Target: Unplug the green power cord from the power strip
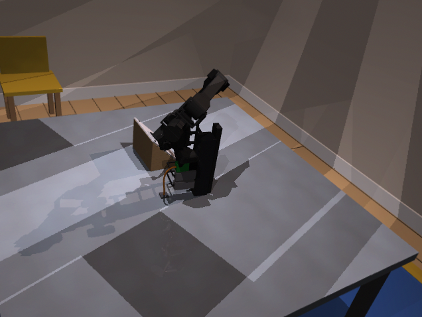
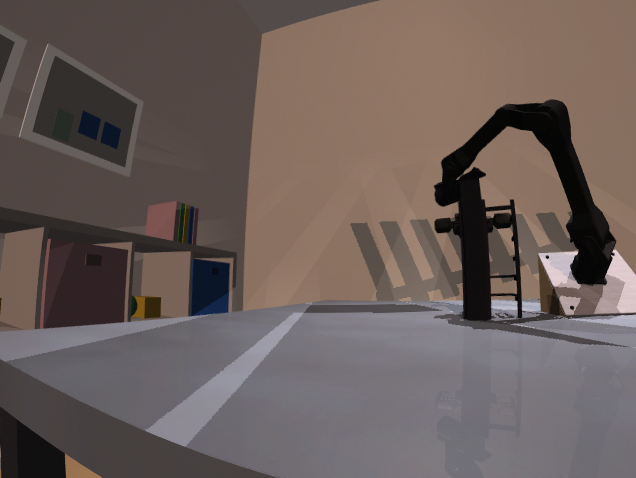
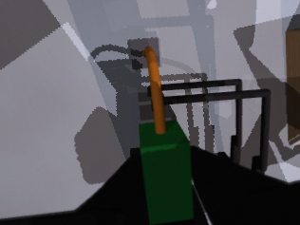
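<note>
The green plug (image 1: 182, 167) (image 3: 168, 184) is upright, with the orange cord (image 1: 164, 180) (image 3: 156, 84) curving from its side down to a small dark block (image 1: 163, 195) (image 3: 136, 46) on the table. The grey power strip (image 1: 184, 180) (image 3: 148, 112) stands directly below the plug, with no gap visible in the top view. Whether the plug's prongs are in the socket is hidden. My gripper (image 1: 182, 162) (image 3: 164, 157) is shut on the green plug from above, with one dark finger on each side of it. In the exterior view the plug and strip are hidden.
A tall black post (image 1: 207, 163) (image 2: 475, 251) stands right beside the strip and gripper. A thin black rod frame (image 2: 515, 256) (image 3: 267, 127) is close on the other side. A wooden block with a slanted white panel (image 1: 142, 146) (image 2: 557, 292) is behind, near my arm.
</note>
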